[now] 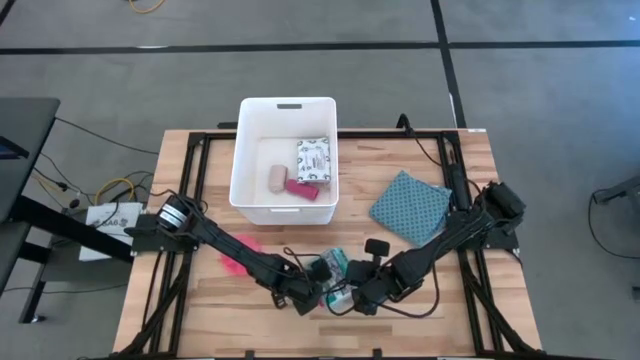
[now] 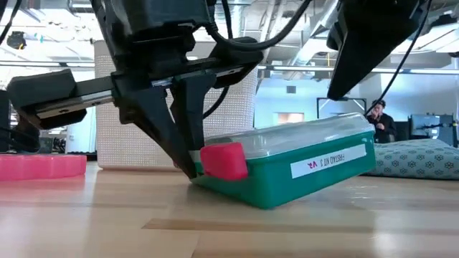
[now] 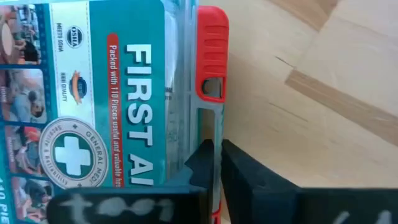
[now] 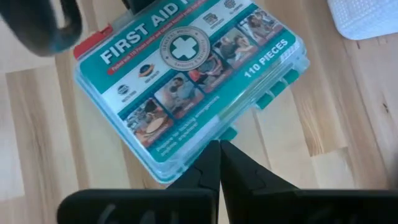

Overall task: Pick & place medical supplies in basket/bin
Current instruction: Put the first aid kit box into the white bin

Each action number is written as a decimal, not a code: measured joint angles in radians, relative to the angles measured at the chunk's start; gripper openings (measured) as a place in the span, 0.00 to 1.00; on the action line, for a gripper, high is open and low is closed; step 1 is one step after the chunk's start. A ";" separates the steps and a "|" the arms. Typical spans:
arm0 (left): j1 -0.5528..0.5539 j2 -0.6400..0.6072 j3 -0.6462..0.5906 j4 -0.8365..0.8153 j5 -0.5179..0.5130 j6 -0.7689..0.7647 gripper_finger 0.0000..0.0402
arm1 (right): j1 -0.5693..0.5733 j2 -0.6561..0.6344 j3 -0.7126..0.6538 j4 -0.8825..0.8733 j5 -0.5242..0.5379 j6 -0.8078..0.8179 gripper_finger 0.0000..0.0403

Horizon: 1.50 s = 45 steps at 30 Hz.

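Observation:
A teal first aid kit (image 1: 335, 272) with a clear lid and red latches lies near the table's front middle. It sits tilted in the low view (image 2: 287, 168). My left gripper (image 3: 216, 158) is shut on its latch side (image 2: 188, 161). My right gripper (image 4: 219, 152) is shut and hovers just above the kit's hinge side (image 1: 355, 292), apart from the lid in the low view. The white bin (image 1: 240, 150) at the far middle holds a patterned pouch (image 1: 312, 158), a magenta piece (image 1: 300, 187) and a beige roll (image 1: 277, 178). A pink disc (image 1: 238, 252) lies flat on the table left of the kit. My left gripper pinches the kit's thin lid rim (image 3: 208, 134) between its two fingers, right beside a red latch (image 3: 211, 56). The fingers (image 2: 176, 136) slant down onto that side. The kit is tilted: its lower edge (image 2: 265, 204) rests on the table and the opposite end is raised.
A teal dotted cloth (image 1: 410, 205) lies at the right, behind the kit in the low view (image 2: 423, 158). Black frame rails run along the table's left and right sides. A person (image 2: 376, 115) stands in the room far behind the table.

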 joint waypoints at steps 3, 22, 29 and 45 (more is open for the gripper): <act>-0.009 0.005 0.033 -0.038 -0.003 -0.041 0.01 | 0.000 0.000 -0.002 -0.012 0.000 0.000 0.00; -0.177 0.001 0.633 -0.929 -0.599 -0.479 0.00 | 0.164 0.004 -0.003 -0.028 0.050 0.111 0.00; -0.115 -0.002 0.813 -1.117 -0.754 -0.508 0.00 | 0.162 0.004 -0.003 -0.027 0.077 0.145 0.00; 0.618 -0.038 0.849 -1.061 -0.226 -0.484 0.00 | 0.180 0.033 -0.004 -0.018 0.080 0.154 0.00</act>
